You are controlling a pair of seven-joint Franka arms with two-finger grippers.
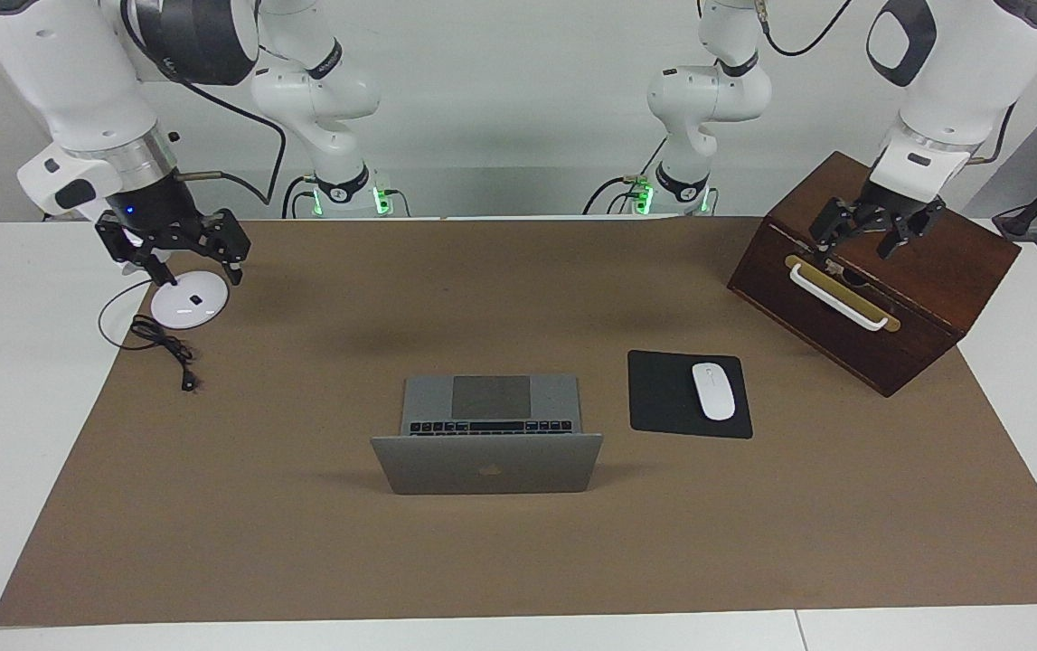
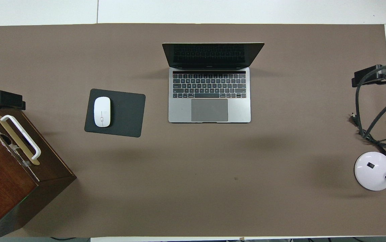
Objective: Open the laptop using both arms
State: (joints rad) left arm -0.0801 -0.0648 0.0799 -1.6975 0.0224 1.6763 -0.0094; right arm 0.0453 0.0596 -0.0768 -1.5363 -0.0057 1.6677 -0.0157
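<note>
The silver-grey laptop stands open in the middle of the brown mat, its lid up, with the logo side showing in the facing view. In the overhead view the laptop shows its dark screen, black keyboard and grey trackpad, which face the robots. My right gripper is open and empty, up near the white lamp's black cable at the right arm's end. My left gripper is open and empty, up over the wooden box at the left arm's end. Both grippers are well away from the laptop.
A black mouse pad with a white mouse lies beside the laptop toward the left arm's end. A dark wooden box with a white handle stands there. A white lamp base with a black cable is at the right arm's end.
</note>
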